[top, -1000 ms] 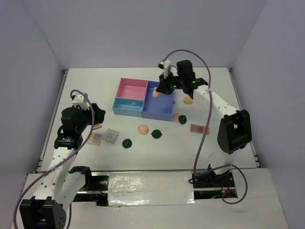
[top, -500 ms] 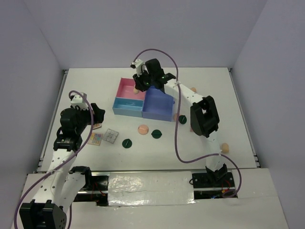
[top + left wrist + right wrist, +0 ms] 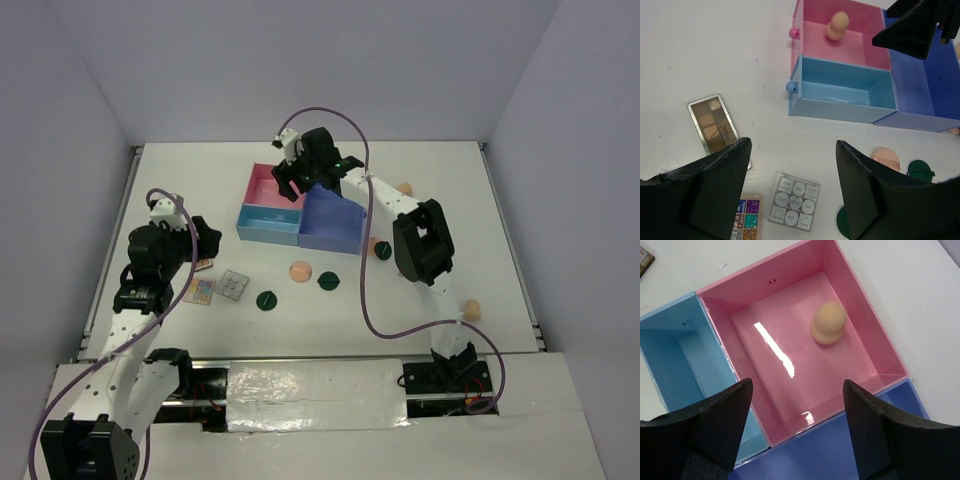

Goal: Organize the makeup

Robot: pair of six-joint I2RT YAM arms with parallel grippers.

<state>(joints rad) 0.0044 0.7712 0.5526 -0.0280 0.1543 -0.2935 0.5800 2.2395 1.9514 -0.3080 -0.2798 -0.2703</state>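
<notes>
A peach egg-shaped sponge lies loose in the pink compartment of the tray. My right gripper hangs open above that compartment with nothing between its fingers. My left gripper is open over the table left of the tray. Below it lie a grey nine-pan palette, a glitter palette and a brown palette. A peach puff and three dark green compacts sit in front of the tray. Two more sponges lie to the right.
The light blue compartment and the dark blue compartment hold nothing that I can see. The right arm stretches across the table's right half and hides part of it. Walls close in the table on three sides.
My right gripper swung left from the dark blue compartment to the pink one and opened, letting go of the sponge, which now lies there. The left arm has hardly moved.
</notes>
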